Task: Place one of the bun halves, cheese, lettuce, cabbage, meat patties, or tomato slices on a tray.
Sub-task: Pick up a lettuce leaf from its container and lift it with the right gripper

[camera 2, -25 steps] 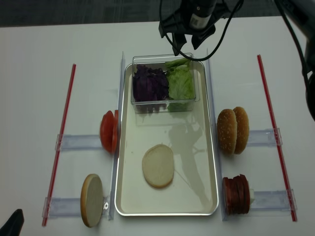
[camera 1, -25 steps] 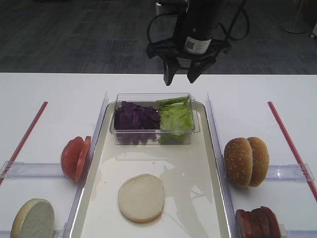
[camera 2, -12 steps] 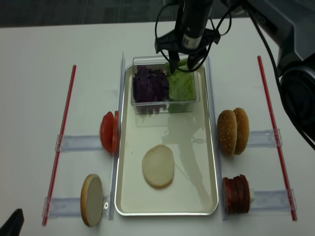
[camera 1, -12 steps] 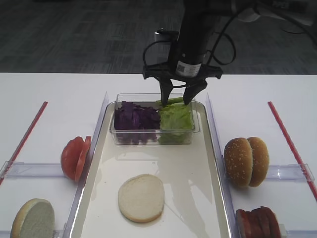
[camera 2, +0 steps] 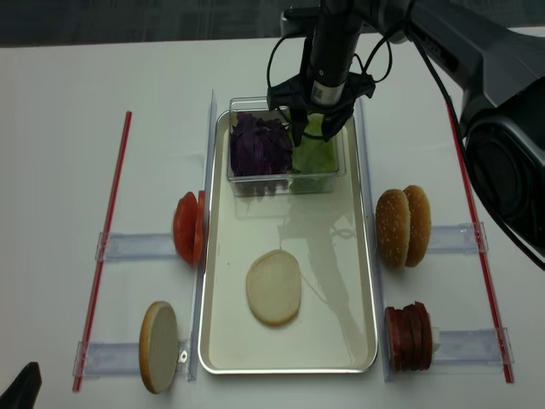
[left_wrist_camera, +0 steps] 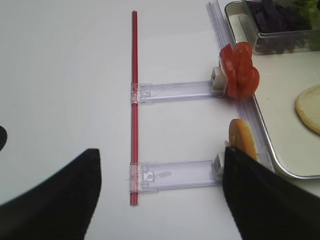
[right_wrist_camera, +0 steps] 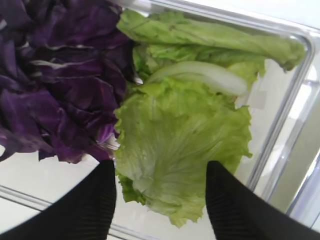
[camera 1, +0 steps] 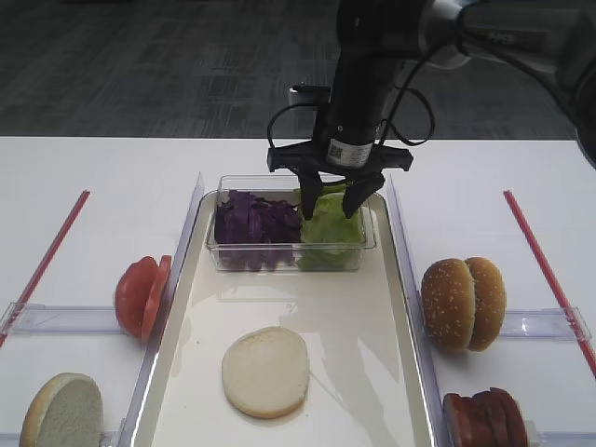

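Observation:
My right gripper (camera 1: 330, 209) (camera 2: 312, 136) is open and lowered into the clear box, its black fingers (right_wrist_camera: 90, 205) either side of the ruffled green lettuce (right_wrist_camera: 185, 135) (camera 1: 331, 225). Nothing is gripped. The purple cabbage (camera 1: 256, 222) (right_wrist_camera: 55, 85) fills the box's left half. The box stands at the far end of the cream tray (camera 1: 363, 317) (camera 2: 336, 264). A pale bun half (camera 1: 265, 371) (camera 2: 273, 287) lies flat on the tray's near part. My left gripper (left_wrist_camera: 160, 155) hangs open over the bare table at the left.
Edge-up in clear holders beside the tray: tomato slices (camera 1: 142, 295) (left_wrist_camera: 240, 77) and a bun half (camera 1: 62, 410) on the left, sesame bun halves (camera 1: 463, 303) and meat patties (camera 1: 484, 419) on the right. Red strips (camera 1: 47, 256) (camera 1: 549, 270) run along both sides.
The right gripper has come down from above the box's far edge into the box, over the lettuce, still open. Nothing else has moved.

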Controlling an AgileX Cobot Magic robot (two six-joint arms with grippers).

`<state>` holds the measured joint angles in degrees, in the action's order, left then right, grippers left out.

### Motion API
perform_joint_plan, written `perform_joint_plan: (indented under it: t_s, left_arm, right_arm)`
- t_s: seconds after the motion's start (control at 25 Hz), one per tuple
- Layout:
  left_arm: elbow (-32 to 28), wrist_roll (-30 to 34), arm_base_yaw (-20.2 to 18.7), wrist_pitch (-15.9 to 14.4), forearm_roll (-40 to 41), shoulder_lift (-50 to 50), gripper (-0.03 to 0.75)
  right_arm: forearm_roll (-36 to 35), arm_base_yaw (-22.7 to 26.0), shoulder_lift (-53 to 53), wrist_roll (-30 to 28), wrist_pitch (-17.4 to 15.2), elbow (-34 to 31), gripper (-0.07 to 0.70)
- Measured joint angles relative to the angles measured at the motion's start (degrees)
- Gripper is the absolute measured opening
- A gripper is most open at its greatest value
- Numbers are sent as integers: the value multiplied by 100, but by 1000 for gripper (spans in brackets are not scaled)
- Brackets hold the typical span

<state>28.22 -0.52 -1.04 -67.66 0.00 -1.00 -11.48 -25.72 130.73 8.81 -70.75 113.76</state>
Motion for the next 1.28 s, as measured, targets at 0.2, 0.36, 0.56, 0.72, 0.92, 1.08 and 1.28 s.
perform_joint_plan:
  t_s: [0.2,0.36,0.56,0.72,0.92,1.08,1.28]
  left_arm:
    - [0,0,0,0,0,0,490]
    - [0,0,0,0,0,0,489]
    - [0,0,0,0,0,0,489]
    - [0,0,0,0,0,0,489]
    - [0,0,0,0,0,0,489]
    - [0,0,0,0,0,0,489]
    - [0,0,0,0,0,0,489]
  right_arm:
    - [0,0,148,0,14,0,431]
    - [0,0,228,0,23,0,431]
    - [20,0,288,31,23,0,429]
    - [93,0,288,43,23,0,428]
    - [133,-12,336,43,69,22,402]
    - [146,-12,378,53,69,25,381]
    - [218,-12,381,64,69,25,342]
